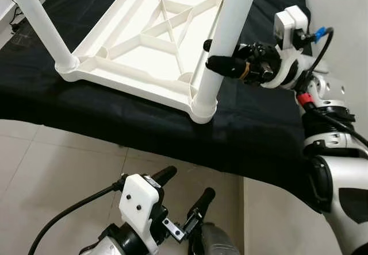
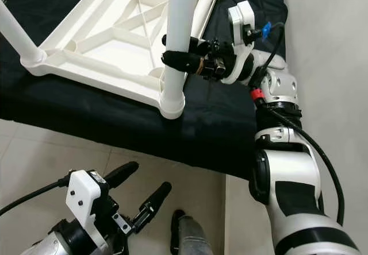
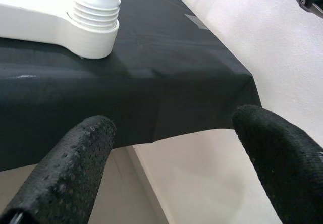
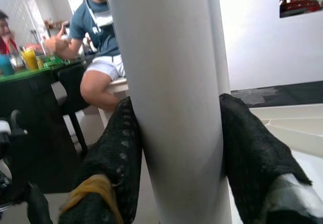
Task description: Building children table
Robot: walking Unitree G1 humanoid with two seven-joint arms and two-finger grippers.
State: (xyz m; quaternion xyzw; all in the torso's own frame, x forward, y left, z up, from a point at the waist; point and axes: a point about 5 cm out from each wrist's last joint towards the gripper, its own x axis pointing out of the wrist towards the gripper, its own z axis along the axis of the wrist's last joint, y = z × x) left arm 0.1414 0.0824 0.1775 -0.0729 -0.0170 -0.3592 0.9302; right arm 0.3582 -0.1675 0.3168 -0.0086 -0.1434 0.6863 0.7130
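A white plastic children's tabletop (image 1: 155, 42) lies upside down on a black cloth, its ribbed underside facing up. A white round leg (image 1: 221, 54) stands upright in the near right corner socket (image 1: 203, 107). My right gripper (image 1: 214, 54) is shut on this leg a little above the socket, one finger (image 4: 118, 158) on each side of it. Another white leg (image 1: 40, 22) stands in the near left corner. My left gripper (image 1: 187, 186) is held level a little above table-top height in front of the cloth edge, its fingers (image 3: 75, 158) open and holding nothing.
The black cloth (image 1: 115, 117) covers a low surface whose front edge runs across the view. Beige floor tiles (image 1: 63, 163) lie in front. A white wall (image 2: 333, 65) stands close on the right. People sit at a table (image 4: 30, 67) in the background of the right wrist view.
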